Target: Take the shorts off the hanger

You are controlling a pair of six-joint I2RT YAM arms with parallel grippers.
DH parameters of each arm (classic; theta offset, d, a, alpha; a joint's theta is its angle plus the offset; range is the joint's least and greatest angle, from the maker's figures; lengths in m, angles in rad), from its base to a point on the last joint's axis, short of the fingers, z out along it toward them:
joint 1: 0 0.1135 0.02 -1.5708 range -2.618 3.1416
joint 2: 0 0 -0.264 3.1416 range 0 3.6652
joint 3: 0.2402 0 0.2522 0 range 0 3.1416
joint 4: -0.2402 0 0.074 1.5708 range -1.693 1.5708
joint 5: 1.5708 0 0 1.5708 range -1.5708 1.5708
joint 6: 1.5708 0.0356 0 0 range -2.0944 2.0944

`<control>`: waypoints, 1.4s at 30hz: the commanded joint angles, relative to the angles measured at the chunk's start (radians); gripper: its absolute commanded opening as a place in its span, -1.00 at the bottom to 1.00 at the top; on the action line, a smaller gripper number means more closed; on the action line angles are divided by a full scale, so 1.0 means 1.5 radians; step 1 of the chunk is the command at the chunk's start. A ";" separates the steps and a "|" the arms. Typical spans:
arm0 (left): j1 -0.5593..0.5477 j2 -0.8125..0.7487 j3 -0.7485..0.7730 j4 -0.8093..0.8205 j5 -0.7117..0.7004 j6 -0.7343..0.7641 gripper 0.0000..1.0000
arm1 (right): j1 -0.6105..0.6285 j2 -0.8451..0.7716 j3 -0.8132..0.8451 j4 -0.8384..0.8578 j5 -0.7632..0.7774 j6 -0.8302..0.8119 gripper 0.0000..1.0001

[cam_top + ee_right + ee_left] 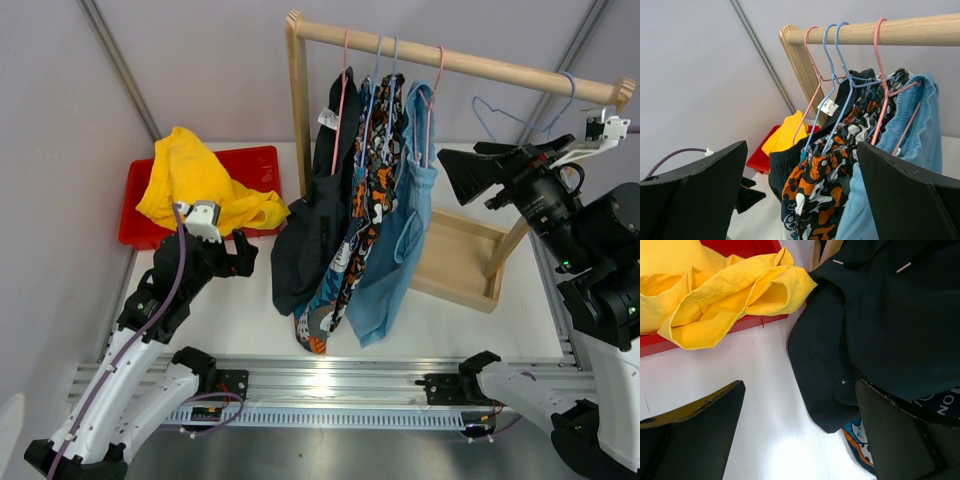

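Yellow shorts (195, 185) in red bin (255, 160); rest hang on rail (480, 62). Both grippers wide, empty. R gripper (801, 145) prob. takes blue shorts (400, 260): pinch waistband (925, 95) nr hanger (880, 100), pull down. L gripper (243, 255) low by black shorts (310, 240).

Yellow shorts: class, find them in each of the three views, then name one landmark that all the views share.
Top external: yellow shorts at upper left, heaped on the red bin.
Left wrist: upper left, spilling over the bin's front wall.
Right wrist: small, at centre-left, beyond the hanging black shorts.
Shared landmark: the red bin.
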 commanded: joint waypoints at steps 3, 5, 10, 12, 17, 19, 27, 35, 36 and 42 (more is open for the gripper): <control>-0.006 -0.003 -0.001 0.023 0.003 -0.008 0.97 | 0.001 0.026 -0.002 -0.034 0.011 -0.014 0.99; -0.009 -0.004 -0.001 0.022 0.002 -0.009 0.97 | 0.001 0.042 -0.007 -0.020 -0.003 -0.006 0.99; -0.019 -0.006 0.000 0.020 -0.011 -0.011 0.98 | 0.002 0.087 -0.018 0.015 -0.012 0.002 0.97; -0.022 -0.005 0.001 0.018 -0.014 -0.010 0.97 | 0.002 0.114 -0.016 0.024 -0.006 -0.003 0.96; -0.026 -0.005 0.000 0.018 -0.015 -0.010 0.97 | 0.004 0.154 0.002 0.027 0.055 -0.027 0.90; -0.028 -0.006 0.000 0.017 -0.014 -0.010 0.97 | 0.005 0.166 0.006 0.024 0.084 -0.034 0.87; -0.032 -0.004 0.001 0.018 -0.009 -0.010 0.98 | 0.006 0.177 -0.011 0.042 0.128 -0.052 0.19; -0.034 -0.004 0.001 0.018 -0.007 -0.010 0.97 | 0.006 0.196 -0.031 0.056 0.136 -0.056 -0.06; -0.035 -0.004 0.001 0.017 -0.007 -0.010 0.97 | 0.006 0.198 -0.033 0.061 0.138 -0.057 -0.06; -0.036 -0.004 0.000 0.018 -0.009 -0.010 0.97 | 0.006 0.218 -0.036 0.074 0.139 -0.060 -0.26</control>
